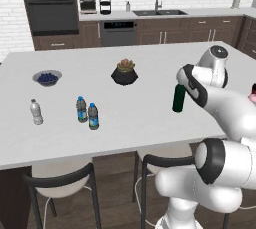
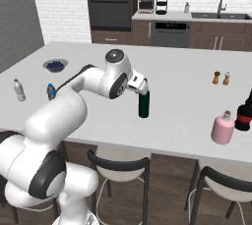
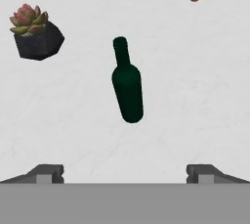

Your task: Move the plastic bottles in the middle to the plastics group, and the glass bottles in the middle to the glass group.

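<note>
Dark finger tips sit far apart at the bottom of the hand view, so your jaws are wide and hold nothing. The gripper [image 2: 143, 89] is still high up and well short of the green bottle [image 3: 127, 88], which stands upright on the tabletop [image 1: 145, 113], centred between the tips but below them.

Risks, as I judge them: the bottle is tall and slim, so if you descend slightly off line, one finger could strike the neck and tip it. Closing high on the narrow neck may let it swing or slip during the carry; a lower grip on the body looks safer.

Further out, the pink bottle [image 2: 222, 128] waits near the right edge, just beside the dark red-and-black bottle [image 2: 243, 116] of the glass group. Set the green one down there with room to spare, or you may knock the pink one off. The plant pot [image 1: 124, 71] and the shakers [image 2: 221, 78] stand well apart from your path. Two blue-label bottles [image 1: 87, 112] stand touching at left, with a paler bottle [image 1: 36, 112] nearby.
</note>
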Motion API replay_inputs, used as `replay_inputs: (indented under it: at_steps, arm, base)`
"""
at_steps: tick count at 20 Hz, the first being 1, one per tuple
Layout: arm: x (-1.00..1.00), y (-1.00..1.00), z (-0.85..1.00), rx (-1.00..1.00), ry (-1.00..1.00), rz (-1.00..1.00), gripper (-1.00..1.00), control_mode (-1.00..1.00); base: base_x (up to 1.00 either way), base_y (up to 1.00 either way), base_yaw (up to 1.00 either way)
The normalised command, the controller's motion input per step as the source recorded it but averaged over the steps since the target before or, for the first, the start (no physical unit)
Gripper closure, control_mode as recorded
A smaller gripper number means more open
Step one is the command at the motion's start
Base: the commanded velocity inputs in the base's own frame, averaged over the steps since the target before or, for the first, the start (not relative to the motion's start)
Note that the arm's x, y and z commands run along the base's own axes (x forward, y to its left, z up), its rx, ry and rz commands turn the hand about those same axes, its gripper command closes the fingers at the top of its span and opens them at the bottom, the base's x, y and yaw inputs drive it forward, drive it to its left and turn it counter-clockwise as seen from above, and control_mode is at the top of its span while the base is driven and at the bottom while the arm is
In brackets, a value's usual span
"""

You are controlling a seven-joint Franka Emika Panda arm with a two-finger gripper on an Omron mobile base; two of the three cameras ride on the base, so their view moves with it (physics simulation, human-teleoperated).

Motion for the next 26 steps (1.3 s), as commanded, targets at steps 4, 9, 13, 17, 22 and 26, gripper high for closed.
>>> replay_inputs:
  at_steps: [4,9,13,17,22,26]
  arm:
    - [0.24,-0.32,-0.06,0.00,0.02,0.02,-1.00,-1.00]
    - [0.28,-0.19,-0.22,0.00,-0.01,0.00,-1.00,-1.00]
    - [0.38,0.00,-0.25,0.00,0.00,0.02,-1.00,-1.00]
    - [0.30,0.01,-0.31,0.00,-0.07,0.09,-1.00,-1.00]
    - [0.40,0.03,-0.17,0.00,-0.08,0.10,-1.00,-1.00]
    - [0.50,-0.05,-0.14,-0.01,0.00,0.07,-1.00,-1.00]
  base:
    - [0.00,0.00,0.00]
    - [0.00,0.00,0.00]
    - [0.00,0.00,0.00]
    - [0.00,0.00,0.00]
    - [0.00,0.00,0.00]
    - [0.00,0.00,0.00]
